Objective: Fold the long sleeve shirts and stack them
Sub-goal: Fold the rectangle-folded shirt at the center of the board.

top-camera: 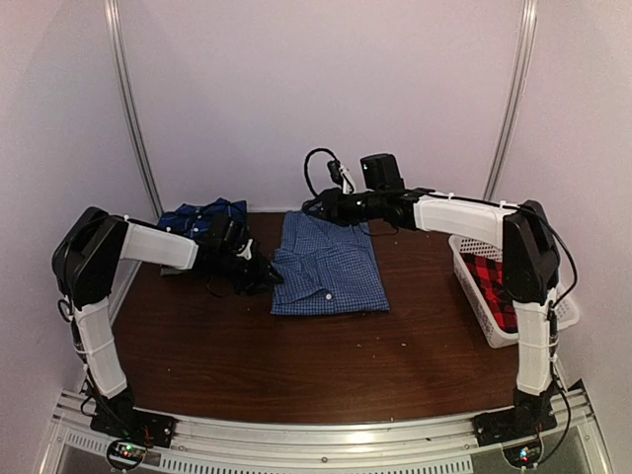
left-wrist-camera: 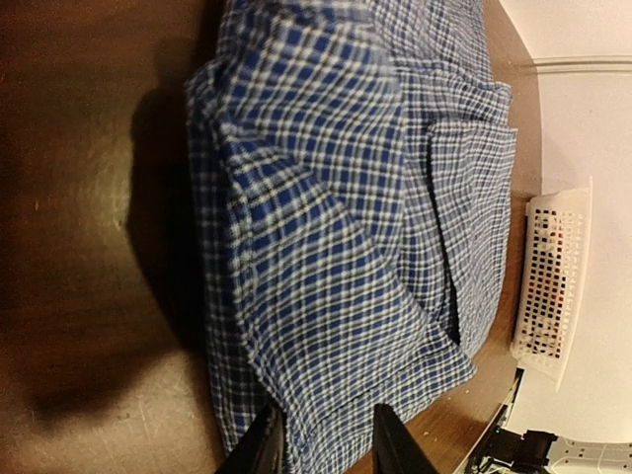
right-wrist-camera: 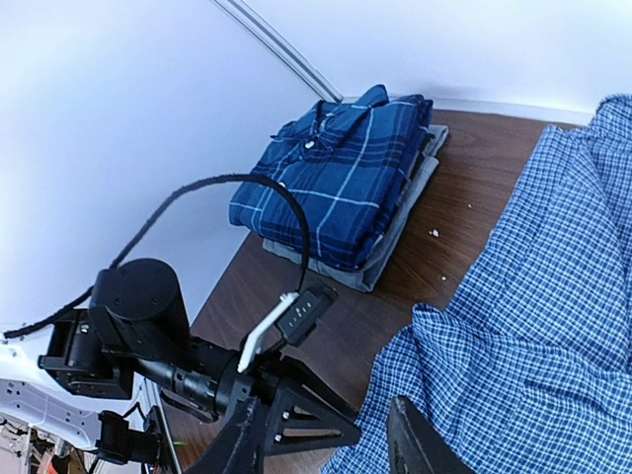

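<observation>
A blue-and-white fine-check shirt lies folded flat in the middle of the table. My left gripper is low at its left edge. In the left wrist view a folded edge of this shirt reaches between the spread fingers of the left gripper, which is open. My right gripper hovers over the shirt's far edge. In the right wrist view the right gripper is open above the shirt and holds nothing. A darker blue plaid shirt sits folded at the back left. A red-and-black plaid shirt lies in the basket.
The white slatted basket stands at the table's right edge and also shows as the basket in the left wrist view. The dark plaid shirt rests on a folded grey cloth. A black cable loops from the left wrist.
</observation>
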You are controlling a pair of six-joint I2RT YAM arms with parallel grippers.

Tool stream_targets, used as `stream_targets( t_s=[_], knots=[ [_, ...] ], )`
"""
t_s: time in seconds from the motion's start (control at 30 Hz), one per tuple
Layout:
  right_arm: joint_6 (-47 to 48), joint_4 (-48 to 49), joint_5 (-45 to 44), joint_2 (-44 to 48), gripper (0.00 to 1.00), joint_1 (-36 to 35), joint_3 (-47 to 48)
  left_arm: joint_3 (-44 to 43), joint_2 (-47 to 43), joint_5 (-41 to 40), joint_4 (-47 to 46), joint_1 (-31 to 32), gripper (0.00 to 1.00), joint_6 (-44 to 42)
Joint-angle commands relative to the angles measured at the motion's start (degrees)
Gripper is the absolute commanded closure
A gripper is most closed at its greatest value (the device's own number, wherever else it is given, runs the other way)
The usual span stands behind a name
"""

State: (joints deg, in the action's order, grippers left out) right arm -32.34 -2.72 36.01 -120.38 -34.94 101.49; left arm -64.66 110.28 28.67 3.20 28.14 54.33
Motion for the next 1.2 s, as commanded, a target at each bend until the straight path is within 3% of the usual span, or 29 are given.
stream_targets(
  t_s=[0.0,0.43,0.73,0.8,0.93,1.17],
  knots=[
    [1.6,1.1,-1.7,3.4,0.56,0.5,-4.3,-3.3,0.9,-0.2,-0.9,0.3,0.72,-1.2],
    [3.6,1.5,-4.3,9.3,0.57,0.8,-13.5,-9.4,4.4,1.5,0.0,0.3,0.99,-2.0],
    [5.0,1.1,-6.0,13.2,0.57,0.8,-19.9,-10.9,6.0,1.5,1.3,0.4,1.00,-2.1],
    [5.3,1.1,-6.2,14.1,0.57,0.8,-21.5,-9.9,4.9,0.6,1.9,0.4,0.97,-2.6],
    [6.1,0.9,-7.0,16.1,0.57,0.8,-24.6,-6.9,1.0,-1.7,3.1,0.5,0.79,-3.5],
    [7.1,0.3,-8.3,18.6,0.57,0.8,-28.7,1.5,-4.6,-1.6,2.1,2.5,0.69,-1.9]
  ],
)
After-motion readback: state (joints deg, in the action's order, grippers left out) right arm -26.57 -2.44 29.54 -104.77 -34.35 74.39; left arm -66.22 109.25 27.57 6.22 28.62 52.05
